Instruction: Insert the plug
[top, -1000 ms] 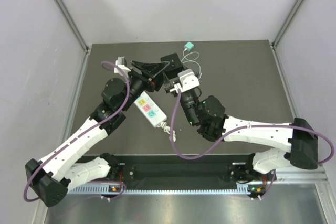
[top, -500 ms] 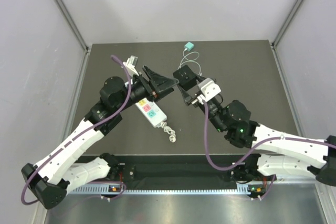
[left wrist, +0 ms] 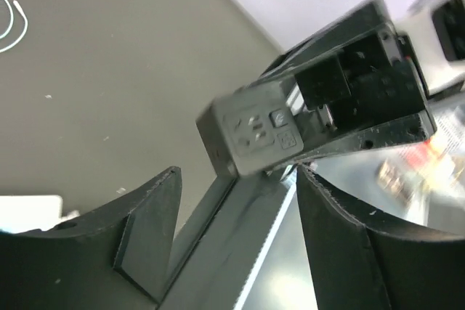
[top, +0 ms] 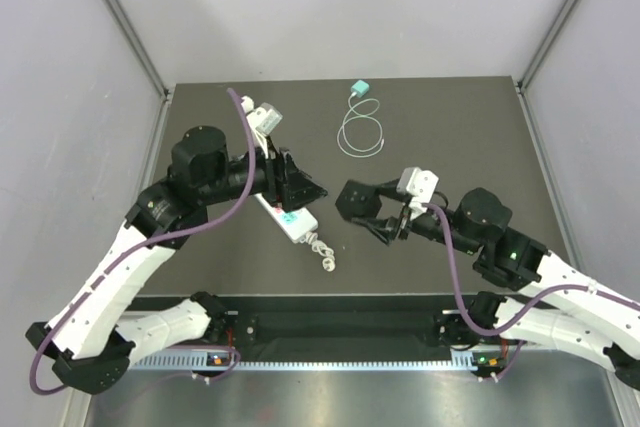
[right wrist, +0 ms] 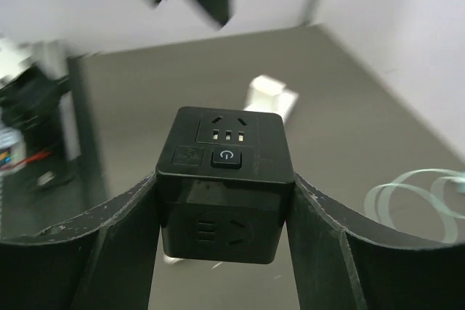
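Right end effector (right wrist: 225, 179) clamped on black socket cube (right wrist: 225, 212), left end effector (left wrist: 238, 176) parted, empty, over white power strip (top: 288, 215), teal plug (top: 360, 88) and looped cable (top: 339, 135) far back on tabletop (top: 450, 127)

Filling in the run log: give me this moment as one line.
left gripper: open, empty | right gripper: shut on black socket cube | teal plug: lying far side
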You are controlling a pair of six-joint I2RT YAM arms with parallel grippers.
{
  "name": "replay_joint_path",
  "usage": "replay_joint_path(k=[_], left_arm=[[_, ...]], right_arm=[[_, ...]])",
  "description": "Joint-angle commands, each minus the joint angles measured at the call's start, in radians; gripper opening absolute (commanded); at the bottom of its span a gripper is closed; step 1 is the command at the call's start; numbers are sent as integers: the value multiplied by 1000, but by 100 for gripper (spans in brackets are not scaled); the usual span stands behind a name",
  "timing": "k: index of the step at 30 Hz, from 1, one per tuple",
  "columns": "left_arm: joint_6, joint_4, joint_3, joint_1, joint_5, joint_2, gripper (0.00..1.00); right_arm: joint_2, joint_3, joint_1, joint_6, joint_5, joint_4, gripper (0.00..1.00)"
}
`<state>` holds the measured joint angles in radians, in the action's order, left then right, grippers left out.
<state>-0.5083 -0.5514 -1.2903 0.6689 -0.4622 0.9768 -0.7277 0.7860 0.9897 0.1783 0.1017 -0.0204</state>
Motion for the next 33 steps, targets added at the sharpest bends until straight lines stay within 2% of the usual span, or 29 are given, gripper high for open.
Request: replay_joint_path(k=[1, 4, 9, 11, 12, 16, 21, 25, 33], left_arm=[[305, -218, -114, 3, -114, 65, 69], [396, -289, -164, 3, -150, 105, 72], [494, -263, -168, 5, -288, 114, 83], [556, -289, -185, 5, -309, 128, 98], [579, -310, -196, 5, -319, 137, 99], [655, -383, -241, 15, -366, 198, 99], [659, -386, -228, 75, -326, 203, 99], [663, -407, -242, 103, -361, 220, 98], [671, -441, -244, 141, -394, 276, 91]], right_arm=[[-9, 58, -20, -114, 278, -105, 0], [-16, 42, -20, -172, 380, -108, 0], [-18, 36, -22, -209, 421, -130, 0], [-13, 38, -23, -211, 435, -142, 0], [-6, 38, -25, -211, 452, -147, 0], [17, 35, -43, -232, 480, -168, 0], [24, 30, -104, -275, 529, -162, 0], [-7, 39, -155, -325, 611, -147, 0], [-56, 58, -197, -369, 711, -85, 0]])
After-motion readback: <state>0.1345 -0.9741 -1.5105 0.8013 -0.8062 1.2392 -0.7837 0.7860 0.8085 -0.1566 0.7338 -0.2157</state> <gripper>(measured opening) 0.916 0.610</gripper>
